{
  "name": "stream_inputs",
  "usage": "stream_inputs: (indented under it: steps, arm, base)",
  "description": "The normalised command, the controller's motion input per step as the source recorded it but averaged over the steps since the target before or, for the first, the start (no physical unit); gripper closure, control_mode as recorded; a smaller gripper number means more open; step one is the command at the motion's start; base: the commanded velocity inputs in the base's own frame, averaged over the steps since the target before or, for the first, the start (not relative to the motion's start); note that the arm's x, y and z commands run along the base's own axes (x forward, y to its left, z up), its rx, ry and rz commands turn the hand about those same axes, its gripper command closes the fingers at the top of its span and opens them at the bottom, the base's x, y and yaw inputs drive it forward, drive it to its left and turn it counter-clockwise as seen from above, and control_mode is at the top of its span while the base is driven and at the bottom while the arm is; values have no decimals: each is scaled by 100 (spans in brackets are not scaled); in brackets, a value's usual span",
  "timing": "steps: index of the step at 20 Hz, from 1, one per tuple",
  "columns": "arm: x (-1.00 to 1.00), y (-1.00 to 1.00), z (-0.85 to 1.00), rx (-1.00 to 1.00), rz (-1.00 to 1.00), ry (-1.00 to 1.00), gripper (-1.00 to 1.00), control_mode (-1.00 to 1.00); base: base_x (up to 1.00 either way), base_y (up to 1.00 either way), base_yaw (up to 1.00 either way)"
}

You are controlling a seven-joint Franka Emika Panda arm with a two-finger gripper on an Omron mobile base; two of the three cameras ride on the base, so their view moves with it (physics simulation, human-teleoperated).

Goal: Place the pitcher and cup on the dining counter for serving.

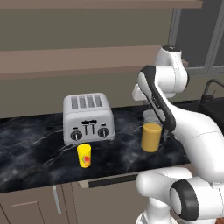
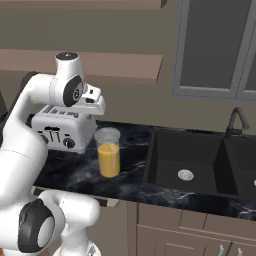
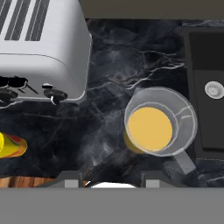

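On the black marble worktop [image 1: 35, 144], going left to right, the cup [image 1: 84, 155] stands in front of the toaster [image 1: 87, 117] near the counter's front edge, and the pitcher [image 1: 151, 136] stands well apart to its right, between the toaster and the sink [image 2: 187, 165]. In the hand view the pitcher [image 3: 159, 122] sits below and ahead of the gripper [image 3: 111, 180], whose two dark tips rise apart at the bottom edge with nothing between them, so the hand looks spread and empty, hovering above the worktop. The pitcher is probably rigid, smooth-walled and fairly heavy, since orange liquid fills most of its lower body; its clear sides could slip under a light pinch, and tilting would risk sloshing. A firm hold on the pitcher's handle, kept upright, seems the safest choice. The cup looks light and stiff, an easy grasp across its middle. The dining counter is not identifiable in these views.
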Motion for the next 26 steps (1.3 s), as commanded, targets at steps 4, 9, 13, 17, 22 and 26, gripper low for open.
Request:
stream_inputs:
  steps: [4,9,13,17,22,26]
  arm:
    - [-2,-12,0,2,-2,0,-100,-100]
    - [-13,-51,-16,2,-1,0,-100,-100]
    - [-34,-90,-40,4,1,0,-100,-100]
    - [-41,-88,-54,8,5,0,-100,-100]
    - [-21,-72,-38,14,4,0,-100,-100]
    - [-4,-67,-34,26,11,0,-100,-100]
  base:
    - [0,0,0]
    - [0,0,0]
    - [0,0,0]
    - [0,0,0]
    - [0,0,0]
    - [0,0,0]
